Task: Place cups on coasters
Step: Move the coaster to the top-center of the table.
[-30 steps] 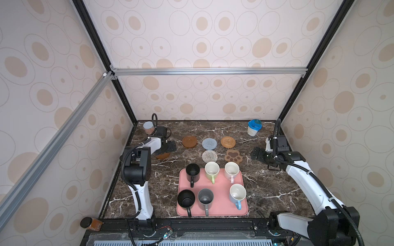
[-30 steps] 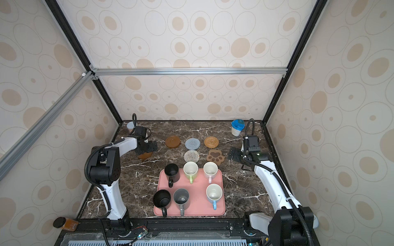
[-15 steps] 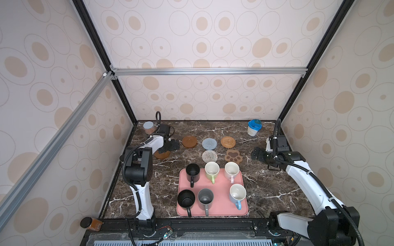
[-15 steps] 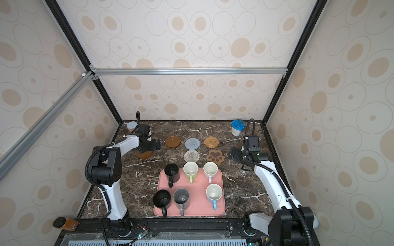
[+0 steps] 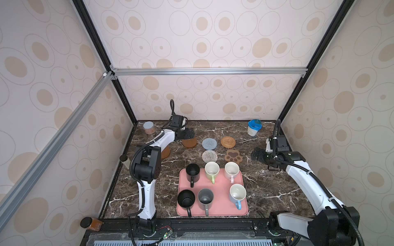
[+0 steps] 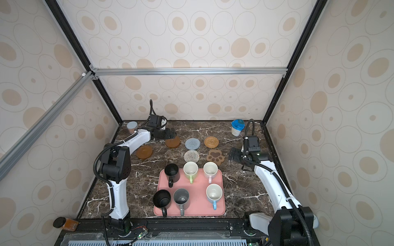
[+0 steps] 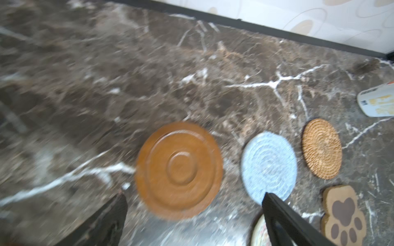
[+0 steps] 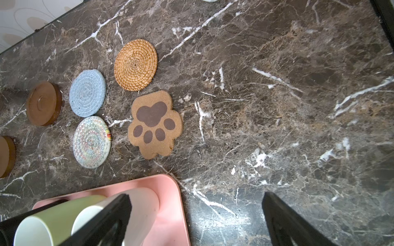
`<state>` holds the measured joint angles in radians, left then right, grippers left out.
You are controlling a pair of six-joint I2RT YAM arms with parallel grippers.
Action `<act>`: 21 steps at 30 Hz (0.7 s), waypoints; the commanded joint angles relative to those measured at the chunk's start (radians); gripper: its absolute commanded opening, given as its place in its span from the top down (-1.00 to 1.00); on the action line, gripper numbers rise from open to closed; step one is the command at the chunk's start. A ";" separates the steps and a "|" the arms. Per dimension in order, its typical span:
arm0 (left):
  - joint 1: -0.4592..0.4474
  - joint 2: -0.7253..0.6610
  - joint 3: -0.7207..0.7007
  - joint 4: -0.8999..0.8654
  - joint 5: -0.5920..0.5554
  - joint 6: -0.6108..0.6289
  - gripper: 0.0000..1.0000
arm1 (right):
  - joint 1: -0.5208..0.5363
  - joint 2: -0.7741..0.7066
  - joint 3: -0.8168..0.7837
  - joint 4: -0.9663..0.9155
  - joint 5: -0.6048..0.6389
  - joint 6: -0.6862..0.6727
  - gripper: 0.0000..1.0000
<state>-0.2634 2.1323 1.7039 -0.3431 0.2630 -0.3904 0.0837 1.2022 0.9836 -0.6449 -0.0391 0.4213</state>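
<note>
Pink tray (image 5: 220, 189) holds all six cups (image 5: 212, 170); coasters (image 5: 209, 143) lie on marble tabletop (image 5: 266, 191) beyond. Left gripper (image 5: 189, 135) spread wide above wooden disc (image 7: 179, 170), seemingly clear of it; right gripper (image 5: 255, 155) spread wide, empty.

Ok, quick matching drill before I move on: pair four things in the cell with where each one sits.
Things:
1. paw coaster
2. jar
3. grey mug
4. can

Places:
A. far left corner
B. on the tray
C. far right corner
D. just beyond the tray's far edge

Pairs: 1-D, 2-C, 3-B, 4-A
</note>
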 commanded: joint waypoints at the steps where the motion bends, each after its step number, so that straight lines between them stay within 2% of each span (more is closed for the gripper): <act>1: -0.026 0.081 0.085 0.008 0.035 -0.035 -1.00 | -0.001 -0.014 0.005 -0.026 -0.021 0.002 -0.99; 11: -0.066 0.225 0.181 0.006 0.036 -0.106 -1.00 | 0.000 -0.031 -0.010 -0.025 -0.054 0.005 -0.99; 21: -0.073 0.180 0.034 -0.002 -0.034 -0.104 -1.00 | 0.000 -0.025 -0.020 -0.017 -0.046 0.011 -1.00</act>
<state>-0.3325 2.3192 1.7981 -0.2867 0.2634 -0.4782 0.0837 1.1881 0.9798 -0.6468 -0.0799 0.4225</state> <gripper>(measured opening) 0.999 0.997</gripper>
